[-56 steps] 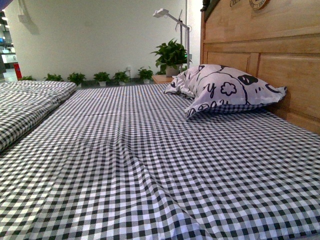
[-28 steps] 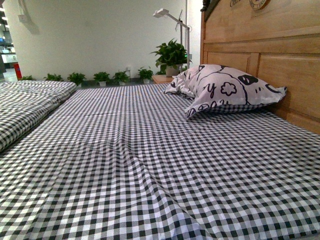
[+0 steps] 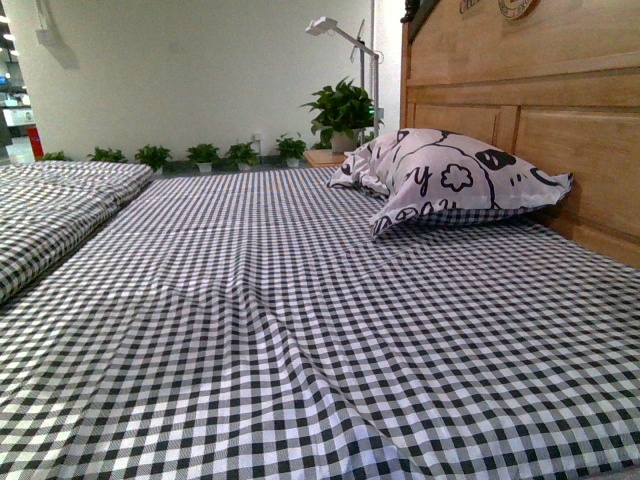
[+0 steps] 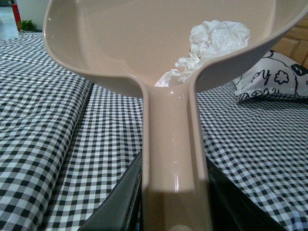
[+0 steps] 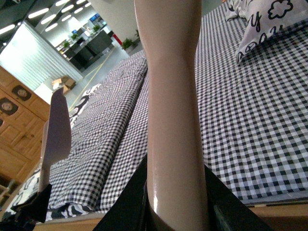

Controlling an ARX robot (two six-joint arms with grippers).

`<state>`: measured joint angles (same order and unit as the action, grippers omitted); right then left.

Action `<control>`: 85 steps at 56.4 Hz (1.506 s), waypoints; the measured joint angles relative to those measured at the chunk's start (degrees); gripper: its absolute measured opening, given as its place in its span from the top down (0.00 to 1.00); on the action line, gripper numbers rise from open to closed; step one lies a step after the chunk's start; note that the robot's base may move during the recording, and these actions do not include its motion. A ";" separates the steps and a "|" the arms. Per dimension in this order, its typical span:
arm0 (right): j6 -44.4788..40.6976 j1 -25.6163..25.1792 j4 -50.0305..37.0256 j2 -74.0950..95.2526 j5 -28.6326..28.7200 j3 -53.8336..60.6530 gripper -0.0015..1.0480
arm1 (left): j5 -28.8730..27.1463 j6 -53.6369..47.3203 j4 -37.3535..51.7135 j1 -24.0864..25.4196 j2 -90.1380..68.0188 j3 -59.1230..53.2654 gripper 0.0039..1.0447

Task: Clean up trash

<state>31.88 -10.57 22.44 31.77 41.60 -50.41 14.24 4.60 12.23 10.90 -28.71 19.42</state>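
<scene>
the left gripper (image 4: 174, 192) clamped the dustpan (image 4: 144, 43) handle, trash (image 4: 211, 45) lay inside; the right gripper (image 5: 175, 197) clamped a beige handle (image 5: 171, 96).

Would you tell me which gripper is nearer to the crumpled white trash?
Left. The left gripper is clamped on the handle of the dustpan whose scoop holds the trash. The right gripper grips another beige handle; no trash shows there.
</scene>
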 joint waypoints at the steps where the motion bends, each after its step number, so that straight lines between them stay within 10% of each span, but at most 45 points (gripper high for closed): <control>1: -0.07 0.20 -0.02 0.00 -0.07 0.00 0.81 | 0.26 0.00 -0.15 0.11 0.13 -0.02 0.73; 85: -1.27 1.36 0.50 0.04 -0.52 -0.02 0.81 | 0.52 0.22 -0.35 0.50 0.46 -0.04 0.73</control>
<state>30.61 -9.21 22.94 31.81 41.08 -50.43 14.76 4.82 11.88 11.40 -28.25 19.38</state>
